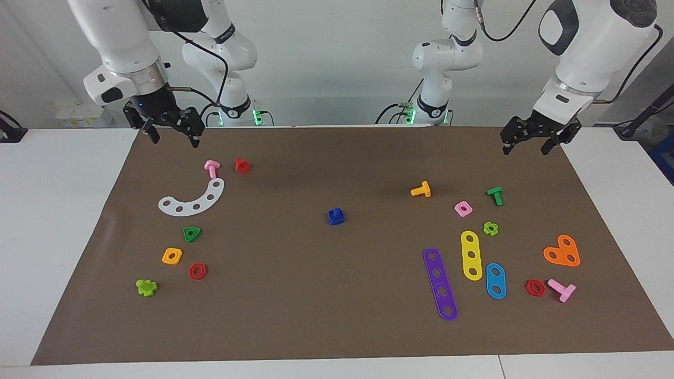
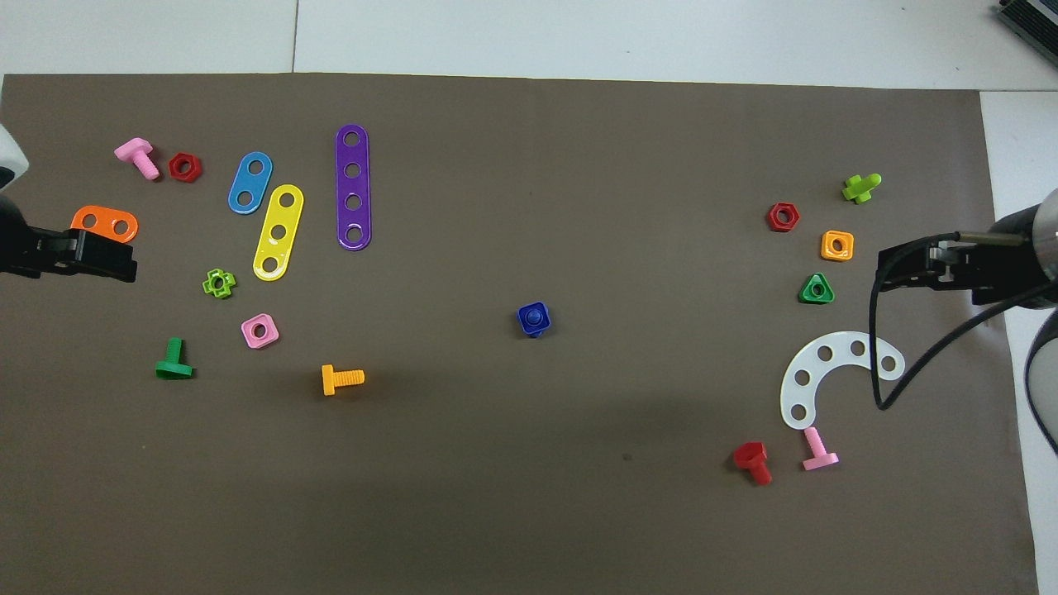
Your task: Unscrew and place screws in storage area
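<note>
The dark-blue screw (image 1: 335, 213) stands in a dark-blue square nut (image 1: 337, 220) at the middle of the brown mat; it also shows in the overhead view (image 2: 534, 316). My right gripper (image 1: 176, 141) is open and empty, raised over the mat's side edge at the right arm's end. In the overhead view it (image 2: 883, 273) is over the spot beside a green triangle nut (image 2: 817, 289). My left gripper (image 1: 525, 150) is open and empty, raised over the mat's side edge at the left arm's end; the overhead view (image 2: 128, 263) shows it by the orange plate (image 2: 103, 223).
Toward the right arm's end lie a white curved plate (image 1: 192, 202), a red bolt (image 1: 242, 165) and several nuts. Toward the left arm's end lie an orange bolt (image 1: 421, 190), a green bolt (image 1: 495, 195), a purple strip (image 1: 440, 284), a yellow strip (image 1: 471, 255) and a blue strip (image 1: 495, 280).
</note>
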`<action>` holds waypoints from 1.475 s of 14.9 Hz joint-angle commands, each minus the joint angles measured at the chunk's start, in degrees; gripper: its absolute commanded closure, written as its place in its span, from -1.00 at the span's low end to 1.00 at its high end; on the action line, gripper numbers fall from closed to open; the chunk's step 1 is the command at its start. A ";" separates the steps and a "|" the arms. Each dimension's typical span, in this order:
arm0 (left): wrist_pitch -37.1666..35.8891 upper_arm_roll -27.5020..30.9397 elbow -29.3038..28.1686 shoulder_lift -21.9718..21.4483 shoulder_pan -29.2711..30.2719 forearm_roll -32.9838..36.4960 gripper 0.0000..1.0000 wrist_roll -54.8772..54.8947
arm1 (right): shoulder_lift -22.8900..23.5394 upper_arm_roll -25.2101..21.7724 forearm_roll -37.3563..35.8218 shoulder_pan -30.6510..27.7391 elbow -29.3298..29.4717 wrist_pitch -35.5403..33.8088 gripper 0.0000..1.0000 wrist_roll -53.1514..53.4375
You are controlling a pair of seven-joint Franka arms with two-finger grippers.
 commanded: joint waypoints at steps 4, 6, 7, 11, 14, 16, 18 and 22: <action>0.34 -0.06 -2.86 -1.09 -5.60 0.49 -1.00 -2.02 | -0.71 0.52 -0.69 -0.49 -0.22 -0.37 -1.00 -1.76; 1.74 0.03 -3.03 1.19 -11.22 -1.35 -0.93 -9.90 | -0.80 0.61 -0.34 -0.49 -0.39 -0.37 -1.00 -1.85; 3.40 -0.06 -2.94 2.94 -14.03 -1.71 -0.92 -14.91 | -0.89 0.52 0.01 -0.58 -0.57 -0.37 -1.00 -1.76; 14.99 -0.06 -3.03 10.06 -25.90 -3.37 -0.91 -32.75 | -0.97 0.52 0.19 -0.58 -0.84 -0.37 -1.00 -1.94; 23.26 0.20 -1.54 18.22 -32.93 -5.05 -0.87 -44.10 | -1.06 0.52 0.27 -0.66 -1.01 -0.02 -1.00 -3.33; 27.83 0.12 1.00 23.59 -34.53 -4.96 -0.82 -48.95 | -1.15 0.52 0.36 -1.10 -1.19 -0.37 -1.00 -5.79; 32.14 0.12 1.01 25.81 -36.73 -4.96 -0.75 -52.21 | -1.24 0.52 0.27 -1.10 -1.19 -0.37 -1.00 -6.60; 36.02 0.29 -1.00 27.22 -38.23 -4.35 -0.52 -54.68 | -1.24 0.52 0.27 -1.02 -1.19 -0.28 -1.00 -6.60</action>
